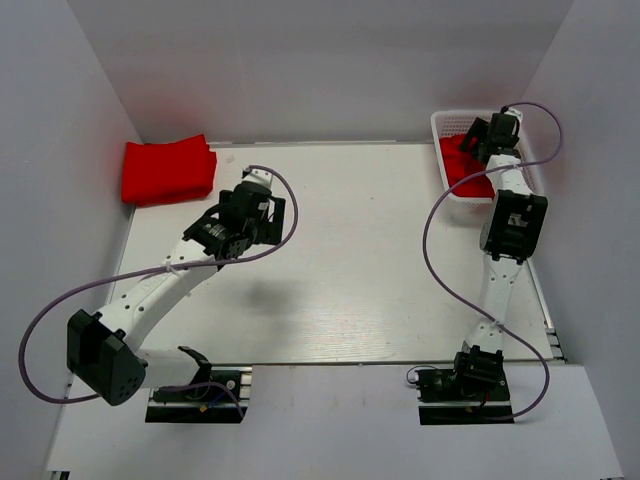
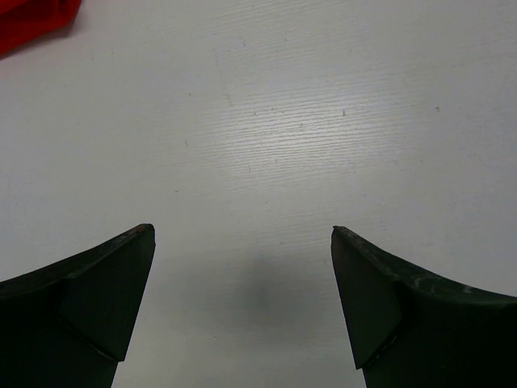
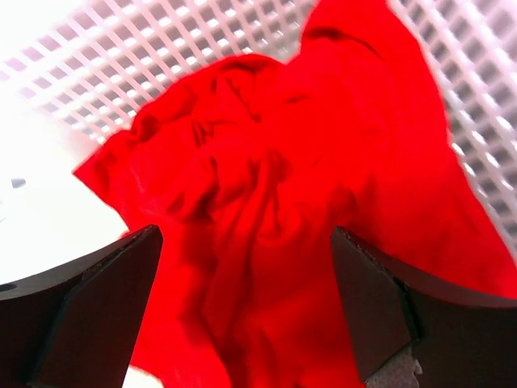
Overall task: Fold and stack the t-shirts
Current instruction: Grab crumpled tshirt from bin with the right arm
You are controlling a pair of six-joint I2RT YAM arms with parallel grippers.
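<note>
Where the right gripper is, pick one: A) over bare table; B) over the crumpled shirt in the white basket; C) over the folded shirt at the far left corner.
B: the right wrist view shows the right gripper above a crumpled t-shirt in the mesh basket.

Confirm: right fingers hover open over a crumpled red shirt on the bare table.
No: the right fingers hover open over a crumpled red cloth shirt in the white plastic mesh basket, not on the table; see the right wrist view.
</note>
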